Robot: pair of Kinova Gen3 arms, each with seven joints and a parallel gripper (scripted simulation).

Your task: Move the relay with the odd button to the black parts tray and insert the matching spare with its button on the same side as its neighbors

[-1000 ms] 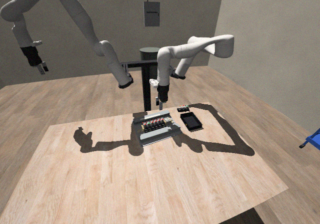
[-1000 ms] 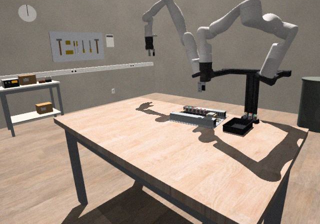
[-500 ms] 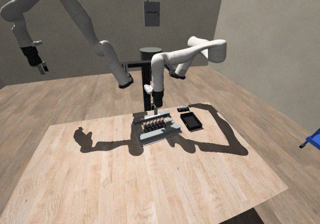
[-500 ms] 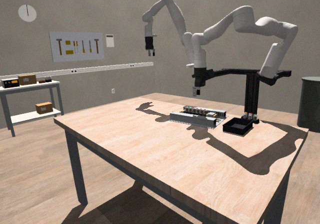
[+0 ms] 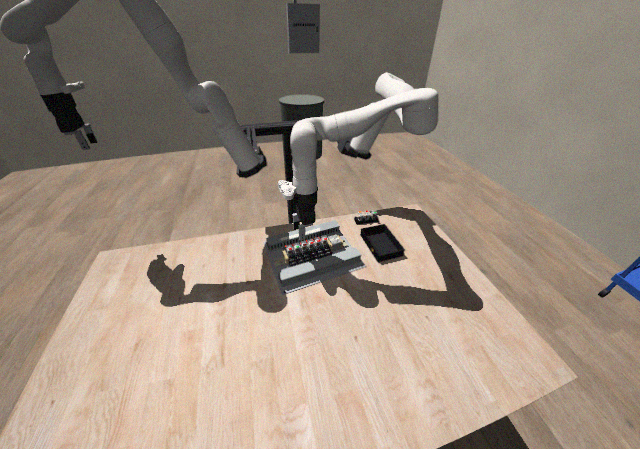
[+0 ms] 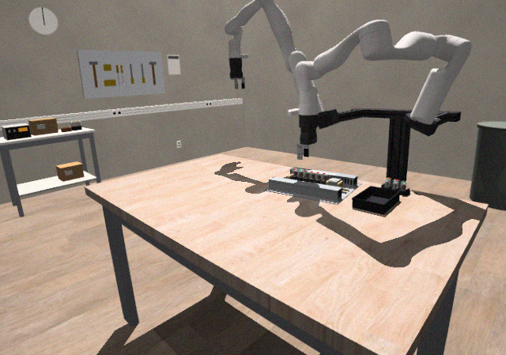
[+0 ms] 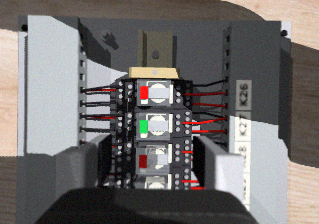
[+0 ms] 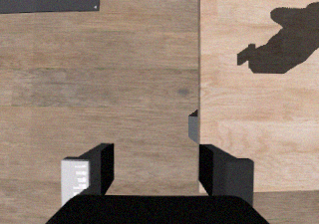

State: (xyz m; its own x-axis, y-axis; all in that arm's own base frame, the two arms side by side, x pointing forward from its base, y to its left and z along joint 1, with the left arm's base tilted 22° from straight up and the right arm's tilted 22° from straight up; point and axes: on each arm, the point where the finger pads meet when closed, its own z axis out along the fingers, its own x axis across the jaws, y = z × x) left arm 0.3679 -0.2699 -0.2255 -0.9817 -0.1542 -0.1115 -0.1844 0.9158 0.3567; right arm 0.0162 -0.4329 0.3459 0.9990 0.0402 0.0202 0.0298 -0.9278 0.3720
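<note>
The relay panel (image 5: 306,269) (image 6: 304,186) (image 7: 52,92) lies on the table with a row of relays. The relay with the green button (image 7: 156,124) is second from the far end in the left wrist view; visible neighbours have red buttons on the same side. My left gripper (image 5: 298,224) (image 6: 303,152) (image 7: 152,152) is open and empty, pointing down above the row; its fingers straddle the line of the row in the wrist view and hide its nearer part. My right gripper (image 5: 86,138) (image 6: 239,83) (image 8: 157,161) is open and empty, high up and away from the panel.
The black parts tray (image 5: 382,242) (image 6: 365,205) is empty beside the panel. Behind it stands the rack (image 5: 363,222) (image 6: 405,192) with spares: orange (image 6: 387,182), red (image 6: 395,183) and green (image 6: 403,184) buttons. Raised wire ducts flank the relay row.
</note>
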